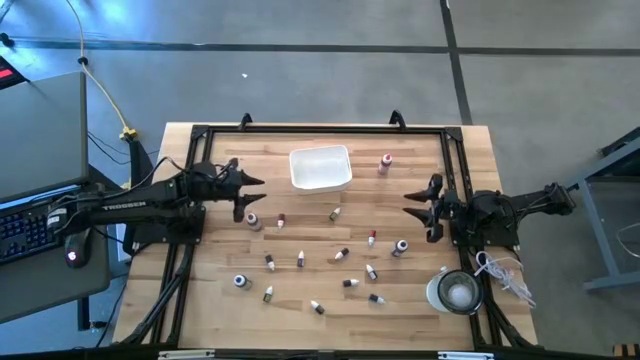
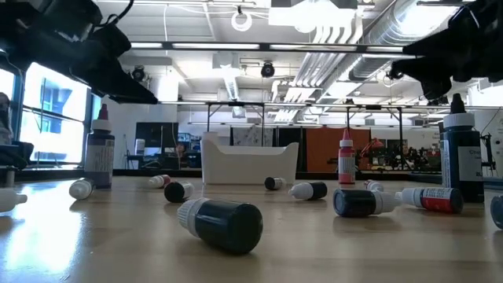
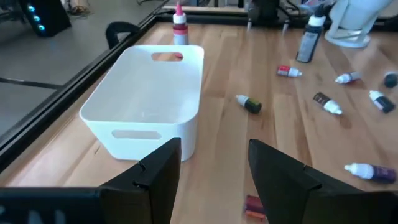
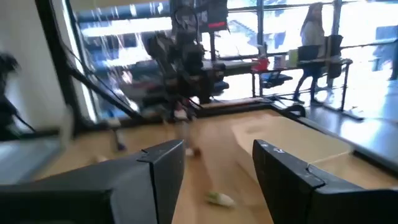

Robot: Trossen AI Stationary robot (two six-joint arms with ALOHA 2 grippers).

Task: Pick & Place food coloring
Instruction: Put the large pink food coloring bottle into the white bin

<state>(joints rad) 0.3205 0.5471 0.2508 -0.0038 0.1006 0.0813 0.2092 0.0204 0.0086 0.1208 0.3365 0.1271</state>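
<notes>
Several small food coloring bottles (image 1: 342,255) lie scattered on their sides over the middle and near part of the wooden table; a few stand upright, such as a red-capped one (image 1: 385,163) beside the white tray (image 1: 320,168). In the low view a dark bottle (image 2: 224,222) lies nearest. My left gripper (image 1: 262,193) hovers open left of the tray; in its wrist view (image 3: 211,168) the tray (image 3: 149,99) is ahead and a reddish bottle (image 3: 252,205) lies below the fingers. My right gripper (image 1: 408,205) hovers open at the right, a pale bottle (image 4: 219,198) below it (image 4: 217,168).
A round clear container (image 1: 455,291) stands at the table's near right corner, beside white cords (image 1: 505,275). A dark frame (image 1: 320,128) runs around the table's edges. A keyboard and laptop sit on a side desk (image 1: 40,215) to the left. A person (image 4: 311,31) stands far off in the room.
</notes>
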